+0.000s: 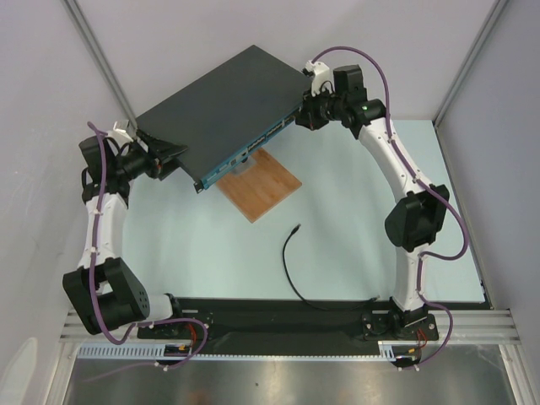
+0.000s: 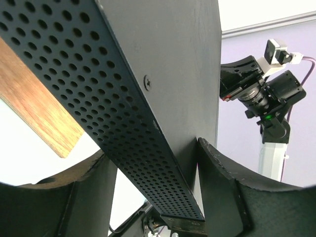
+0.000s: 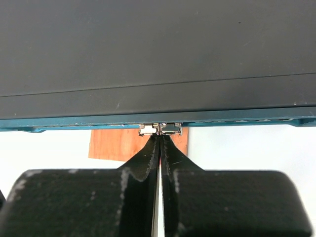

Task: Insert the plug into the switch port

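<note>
Overhead, the switch is held up above the bench [image 1: 354, 219], angled across a wooden board [image 1: 266, 186]. The left end effector [image 1: 171, 156] grips the switch's left end. The right end effector [image 3: 160, 140] is pinched shut on nothing, its tips at the teal strip of ports [image 3: 237, 121]. Only the top view shows the cable [image 1: 288, 270] and plug [image 1: 297, 228]. The plug lies loose on the bench, well apart from the right end effector on its near side, with its tip pointing toward the board. The right arm looks closer.

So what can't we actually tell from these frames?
- Switch ports: too small and oblique in the top view; right wrist shows the teal strip only edge-on.
- Plug: a speck in the top view, orientation unreadable; outside both wrist views.
- Right jaws: shut at the strip, but contact is unclear; tips crowd the right wrist view.
</note>
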`<state>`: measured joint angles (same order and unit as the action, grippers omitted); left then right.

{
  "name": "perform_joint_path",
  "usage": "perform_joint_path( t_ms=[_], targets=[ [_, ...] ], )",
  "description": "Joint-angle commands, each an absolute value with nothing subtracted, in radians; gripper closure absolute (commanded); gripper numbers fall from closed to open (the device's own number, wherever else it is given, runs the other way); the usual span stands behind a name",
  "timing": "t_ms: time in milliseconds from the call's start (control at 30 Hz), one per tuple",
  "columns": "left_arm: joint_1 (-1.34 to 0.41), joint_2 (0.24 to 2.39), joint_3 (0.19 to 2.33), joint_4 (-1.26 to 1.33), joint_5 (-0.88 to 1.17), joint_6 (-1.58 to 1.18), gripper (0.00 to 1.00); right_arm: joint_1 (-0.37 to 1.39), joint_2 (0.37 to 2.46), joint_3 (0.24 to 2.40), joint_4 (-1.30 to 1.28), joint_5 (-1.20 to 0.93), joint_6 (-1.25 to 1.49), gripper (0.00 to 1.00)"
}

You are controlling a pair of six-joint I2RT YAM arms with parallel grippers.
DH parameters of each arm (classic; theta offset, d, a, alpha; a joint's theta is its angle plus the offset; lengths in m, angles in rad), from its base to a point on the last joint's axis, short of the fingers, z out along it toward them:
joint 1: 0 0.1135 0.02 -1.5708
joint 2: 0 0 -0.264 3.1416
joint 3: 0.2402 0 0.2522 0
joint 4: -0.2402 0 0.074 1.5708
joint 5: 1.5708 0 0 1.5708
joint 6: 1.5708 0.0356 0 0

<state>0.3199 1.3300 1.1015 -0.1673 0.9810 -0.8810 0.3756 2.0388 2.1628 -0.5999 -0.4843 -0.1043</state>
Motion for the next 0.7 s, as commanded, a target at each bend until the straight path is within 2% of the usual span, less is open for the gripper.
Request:
perform_joint_path(
  t_ms=[0,333,467,533,567,633,667],
  targets=[
    [0.229,1.338,1.141,-0.123,0.910,-0.552,1.00,0.474,2.042,2.289,-0.201,-0.623,-0.066,0.98],
    [0.227,1.315,1.124,-0.158,0.902,-0.506,1.00,0.494,2.056,2.304,-0.219,-0.627,-0.130,0.97],
    [0.230,1.299,1.118,-0.132,0.910,-0.518,0.96,0.462,1.999,2.220,-0.284,-0.635,-0.138,0.89],
    [0.233,1.290,1.115,-0.111,0.914,-0.526,0.87,0.443,1.936,2.128,-0.288,-0.640,-0.129,0.87],
    [0.238,1.284,1.112,-0.106,0.916,-0.529,0.78,0.427,1.913,2.100,-0.294,-0.640,-0.127,0.84],
    [0.251,1.279,1.108,-0.089,0.928,-0.551,0.70,0.408,1.847,2.044,-0.305,-0.644,-0.123,0.80],
    [0.258,1.278,1.101,-0.066,0.934,-0.563,0.58,0.399,1.827,1.995,-0.325,-0.646,-0.124,0.75]
  ],
)
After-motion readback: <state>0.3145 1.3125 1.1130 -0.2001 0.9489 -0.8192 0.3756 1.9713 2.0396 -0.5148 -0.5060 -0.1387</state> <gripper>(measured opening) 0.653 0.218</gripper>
